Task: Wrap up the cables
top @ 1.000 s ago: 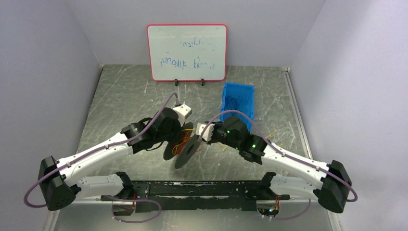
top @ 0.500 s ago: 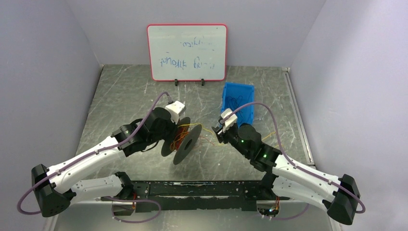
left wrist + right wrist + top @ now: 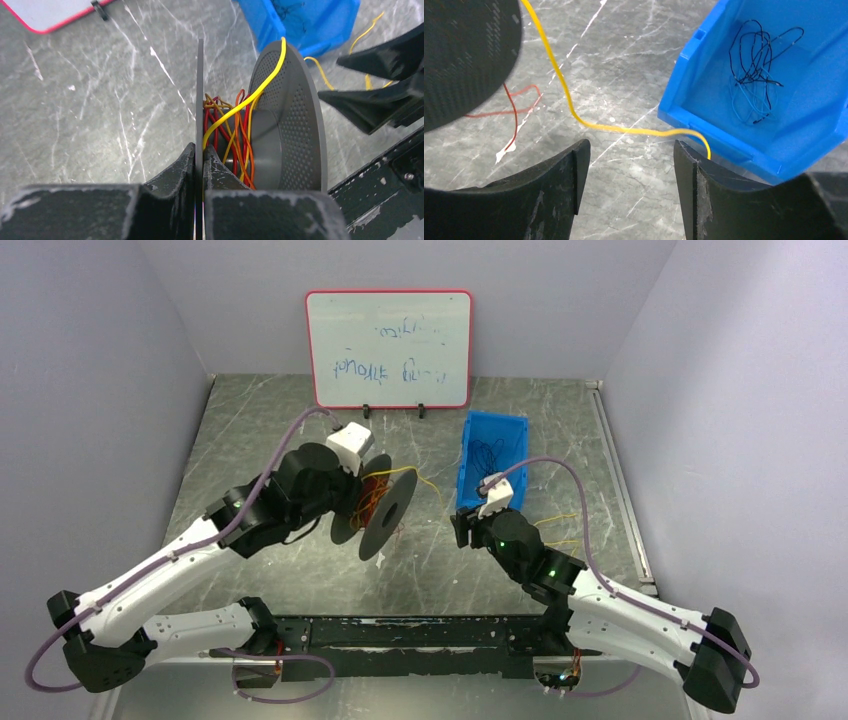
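The worktop (image 3: 260, 430) is a grey, marbled, scratched slab. A whiteboard (image 3: 389, 348) with a red frame stands upright at the far edge on two small black feet. A blue bin (image 3: 500, 425) rests right of centre. Yellow cables (image 3: 624, 129) lie loose on the surface beside the bin's near and right sides. A thin red strand (image 3: 514, 112) lies left of them. A black rail (image 3: 400, 630) spans the near edge.

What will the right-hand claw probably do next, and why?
Probably the right gripper should ease slightly forward and close on the yellow cable. Its jaws stand open, and the cable crosses just ahead of the fingertips on its way to the spool, which the left gripper clamps by one flange. Gripping the cable would let it guide the slack onto the spool.
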Robot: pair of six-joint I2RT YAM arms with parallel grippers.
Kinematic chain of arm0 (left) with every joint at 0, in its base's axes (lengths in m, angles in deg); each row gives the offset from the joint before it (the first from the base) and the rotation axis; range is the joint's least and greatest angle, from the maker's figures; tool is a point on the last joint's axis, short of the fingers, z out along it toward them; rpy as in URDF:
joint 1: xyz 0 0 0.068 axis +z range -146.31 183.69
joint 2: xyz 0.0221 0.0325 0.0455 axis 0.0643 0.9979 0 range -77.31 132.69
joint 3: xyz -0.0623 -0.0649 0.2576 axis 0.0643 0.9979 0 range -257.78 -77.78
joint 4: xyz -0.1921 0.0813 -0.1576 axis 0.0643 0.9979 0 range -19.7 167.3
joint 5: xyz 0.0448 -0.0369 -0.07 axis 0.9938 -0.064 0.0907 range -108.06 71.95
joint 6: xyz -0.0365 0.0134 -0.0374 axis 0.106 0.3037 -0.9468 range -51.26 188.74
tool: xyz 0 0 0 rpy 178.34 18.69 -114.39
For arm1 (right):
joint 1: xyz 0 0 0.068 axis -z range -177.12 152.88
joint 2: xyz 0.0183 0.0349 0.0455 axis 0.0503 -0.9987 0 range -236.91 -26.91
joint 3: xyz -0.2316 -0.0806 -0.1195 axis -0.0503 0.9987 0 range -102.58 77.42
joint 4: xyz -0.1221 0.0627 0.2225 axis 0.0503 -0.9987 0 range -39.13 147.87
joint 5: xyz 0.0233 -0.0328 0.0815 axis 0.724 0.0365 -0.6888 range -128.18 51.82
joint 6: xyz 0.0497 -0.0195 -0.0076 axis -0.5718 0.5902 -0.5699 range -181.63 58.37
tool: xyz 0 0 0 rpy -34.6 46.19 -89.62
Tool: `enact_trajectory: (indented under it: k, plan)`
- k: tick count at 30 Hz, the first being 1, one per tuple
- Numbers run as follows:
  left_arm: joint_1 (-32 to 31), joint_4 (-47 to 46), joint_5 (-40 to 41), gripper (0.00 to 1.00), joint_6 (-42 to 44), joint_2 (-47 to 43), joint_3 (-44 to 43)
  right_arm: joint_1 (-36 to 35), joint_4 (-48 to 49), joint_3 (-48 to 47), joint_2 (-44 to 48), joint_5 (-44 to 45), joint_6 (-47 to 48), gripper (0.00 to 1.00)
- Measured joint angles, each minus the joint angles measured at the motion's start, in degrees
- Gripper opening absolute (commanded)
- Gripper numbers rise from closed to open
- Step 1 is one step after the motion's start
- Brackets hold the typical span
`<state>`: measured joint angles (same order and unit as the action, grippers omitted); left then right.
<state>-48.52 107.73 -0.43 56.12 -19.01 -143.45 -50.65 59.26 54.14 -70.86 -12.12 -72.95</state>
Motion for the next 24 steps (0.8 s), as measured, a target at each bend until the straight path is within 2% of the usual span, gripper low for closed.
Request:
enact_trajectory:
  k: [5,14,20,24]
  plan:
    - [0.0,2.56,1.99,0.07,0.44,-0.09,-5.95,0.48,-0.98,0.17,-0.39,0.24,-2.27,0.74]
    - [0.0,6.97,5.53,0.07,1.57,-0.07,-12.07,6.08,-3.89,-0.11,-4.68,-2.1,-7.78,0.75]
    - [0.0,8.9,6.54,0.07,1.97,0.17,-15.39,14.78,-4.74,-0.31,-7.91,-10.64,-10.32,0.74]
    - [0.0,9.62,7.04,0.07,2.34,0.39,-17.35,17.14,-4.55,-0.35,-9.68,-16.57,-10.16,0.74]
